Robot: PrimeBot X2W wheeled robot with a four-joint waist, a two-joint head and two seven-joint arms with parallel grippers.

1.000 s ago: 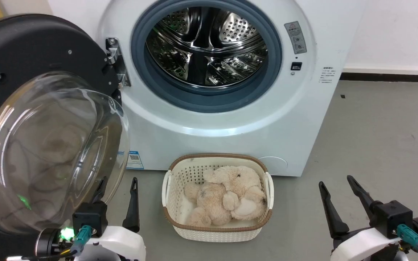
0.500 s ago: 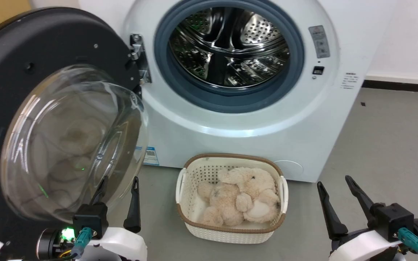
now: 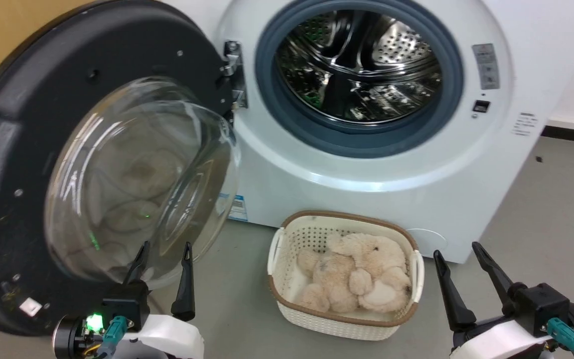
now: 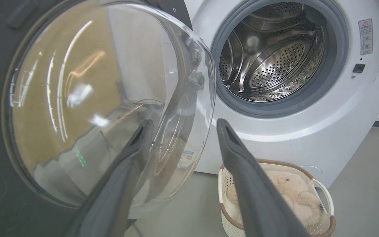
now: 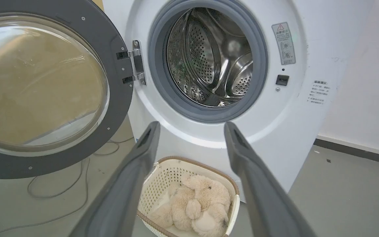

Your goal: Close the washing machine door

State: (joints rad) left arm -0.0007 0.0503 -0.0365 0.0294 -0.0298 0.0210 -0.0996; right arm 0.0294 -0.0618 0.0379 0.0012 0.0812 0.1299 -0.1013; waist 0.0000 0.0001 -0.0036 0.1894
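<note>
Door: the large round black-rimmed washing machine door with a bulging clear glass window (image 3: 117,169) stands wide open. It hangs on a metal hinge (image 3: 232,75) to the left of the big white front-loading washing machine (image 3: 366,184).
Drum: the shiny perforated steel drum (image 3: 361,65) is fully exposed.
Left hand (image 3: 165,245): near left, just under the glass bulge, its 2 dark fingers spread and empty. I cannot tell if a finger touches the glass.
Right hand (image 3: 455,249): near right, well apart from the door, released and holding nothing.
Basket: the white lattice plastic basket (image 3: 342,326) holds a beige plush toy (image 3: 357,279) and stands on the floor before the machine.
Change: within 1 second the machine, door and basket slid right in the head view, while both hands kept their places. So the camera turned left. The door angle seems unchanged.
Meaning: I judge this is still the approach and closing has not begun. Now the door is more central, which should help the left hand reach the rim far from the hinge.
</note>
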